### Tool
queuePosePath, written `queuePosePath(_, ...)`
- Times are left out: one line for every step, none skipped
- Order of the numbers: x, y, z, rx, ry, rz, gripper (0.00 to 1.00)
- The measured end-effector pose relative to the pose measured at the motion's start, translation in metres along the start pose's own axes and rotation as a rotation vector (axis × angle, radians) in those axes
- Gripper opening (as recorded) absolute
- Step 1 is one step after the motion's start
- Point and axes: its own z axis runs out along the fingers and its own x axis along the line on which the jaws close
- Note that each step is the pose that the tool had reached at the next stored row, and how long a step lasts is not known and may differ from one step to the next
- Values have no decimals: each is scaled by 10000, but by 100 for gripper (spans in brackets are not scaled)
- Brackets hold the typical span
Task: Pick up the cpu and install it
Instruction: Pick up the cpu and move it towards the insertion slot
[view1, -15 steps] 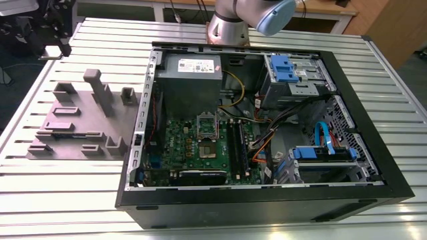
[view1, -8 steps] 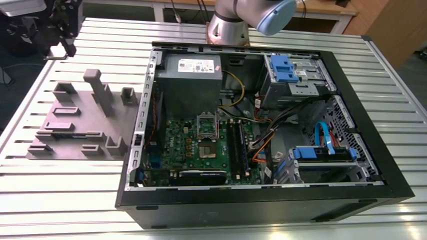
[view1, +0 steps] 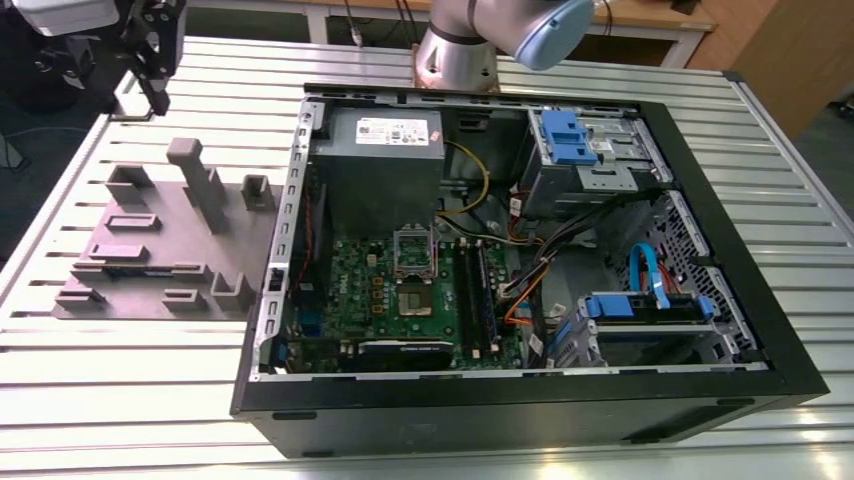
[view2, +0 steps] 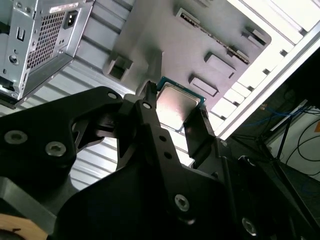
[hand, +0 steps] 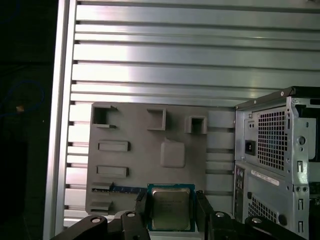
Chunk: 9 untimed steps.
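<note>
Exterior view: we are seeing the slatted table (view1: 107, 360) carrying an open computer case (view1: 534, 420) and, beside it, a grey fixture (view1: 154, 235). In both wrist views our jaws are clamping the cpu (hand: 170, 207) (view2: 176, 106) by two opposite edges — holding it above that fixture.
</note>
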Motion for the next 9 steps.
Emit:
queuePosePath(-3, -8, 0, -1, -2, 14, 47)
queuePosePath(-4, -18, 0, -1, -2, 28, 47)
queuePosePath(-4, -32, -1, -1, -2, 42, 47)
queuePosePath(-4, -47, -1, -1, -4, 55, 47)
queuePosePath(-3, -64, -2, -2, -5, 65, 47)
queuePosePath(-3, -82, -3, -2, -5, 70, 47)
queuePosePath(-4, -98, -3, -2, -6, 76, 47)
queuePosePath(-6, -112, -4, -2, -6, 81, 47)
queuePosePath(-13, -118, -4, -2, -7, 87, 47)
